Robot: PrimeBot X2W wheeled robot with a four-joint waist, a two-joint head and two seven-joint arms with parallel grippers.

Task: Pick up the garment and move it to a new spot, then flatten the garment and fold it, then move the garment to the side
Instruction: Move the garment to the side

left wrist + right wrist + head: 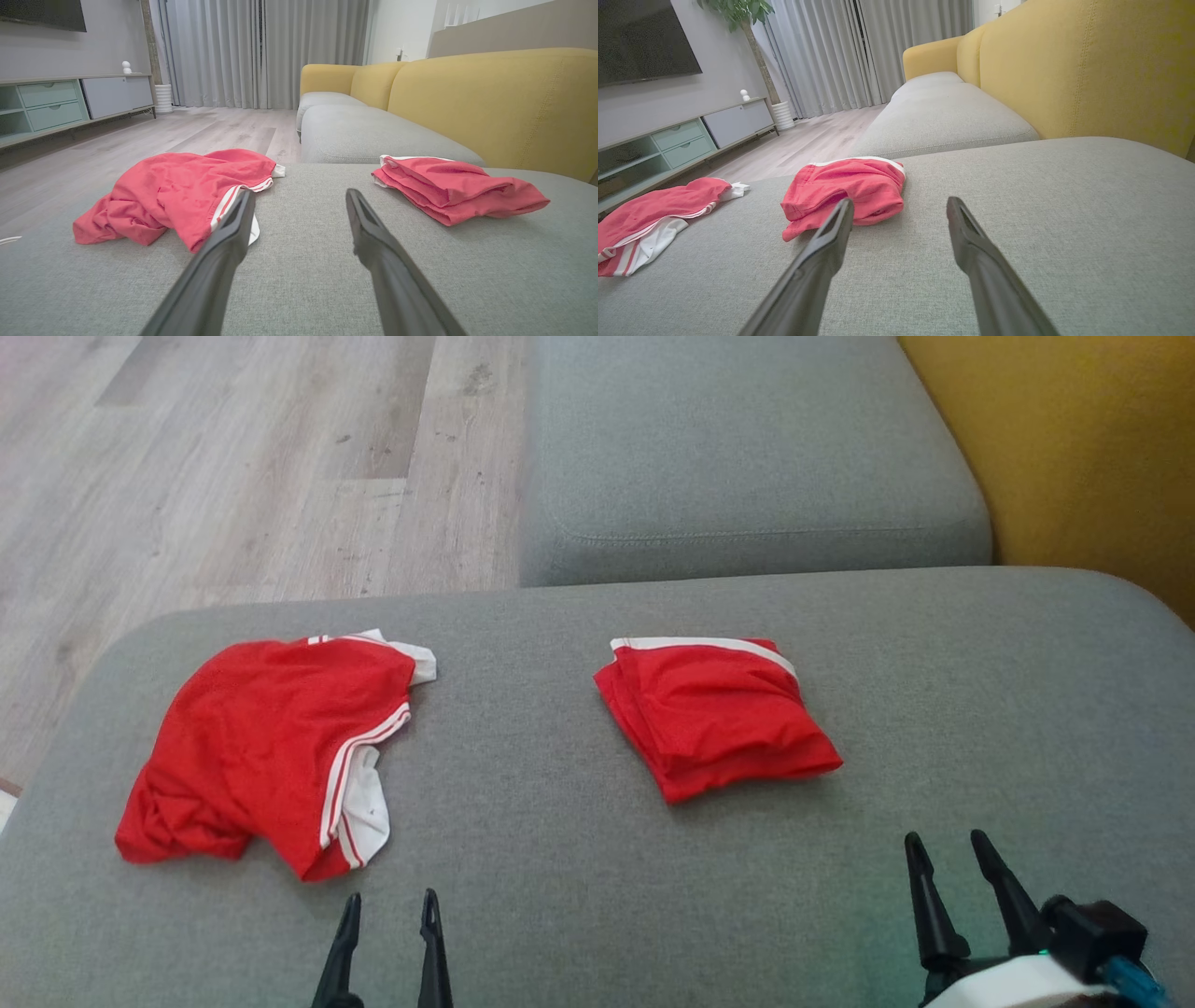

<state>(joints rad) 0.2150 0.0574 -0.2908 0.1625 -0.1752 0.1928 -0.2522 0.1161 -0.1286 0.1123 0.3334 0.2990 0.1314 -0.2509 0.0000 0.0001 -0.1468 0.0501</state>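
Crumpled garment (261, 747) lies on the left side of the grey seat (560, 803) in the head view. It is red with white stripes, and a white bit pokes out at its edge. The folded garment (714, 714) is red too, with a white edge. It sits well apart to the right, near the middle of the seat. The left tool (391, 896) is at the bottom, near the crumpled garment but not touching it. Its two fingers are apart and hold nothing. The right tool (945, 837) is at the lower right, near the folded garment. It is spread wide and empty too. Behind the seat are a second cushion (747, 448), the wood floor (233, 457) and a yellow back (1074, 448).

In the left wrist view, the left tool (299, 192) points out over the seat with a wide gap. The crumpled garment (177, 191) is on the left and the folded garment (458, 189) on the right. Grey curtains (261, 51) hang far behind.

In the right wrist view, the right tool (899, 200) is wide apart above bare seat. The folded garment (850, 186) lies just past its left finger. The crumpled garment (649, 214) is far left.
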